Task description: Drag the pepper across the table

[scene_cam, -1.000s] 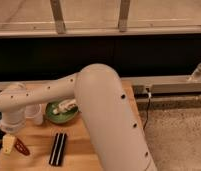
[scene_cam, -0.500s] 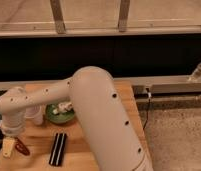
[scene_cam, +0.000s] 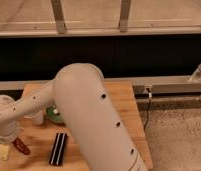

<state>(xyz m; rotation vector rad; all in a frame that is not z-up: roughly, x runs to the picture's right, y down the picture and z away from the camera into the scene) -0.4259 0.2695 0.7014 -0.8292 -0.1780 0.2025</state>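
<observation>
Looking left of the bar (scene_cam: 58, 148), I see the pepper (scene_cam: 21, 146) lying on the surface (scene_cam: 122, 104). My hand (scene_cam: 4, 152) hangs farther left, spread wide and low, holding nothing, probably so it can catch the pepper.

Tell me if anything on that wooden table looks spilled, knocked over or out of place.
Nothing stands out. The slim dark red pepper and black ridged bar lie flat on the light wooden table, with the claw low beside the pepper.
</observation>
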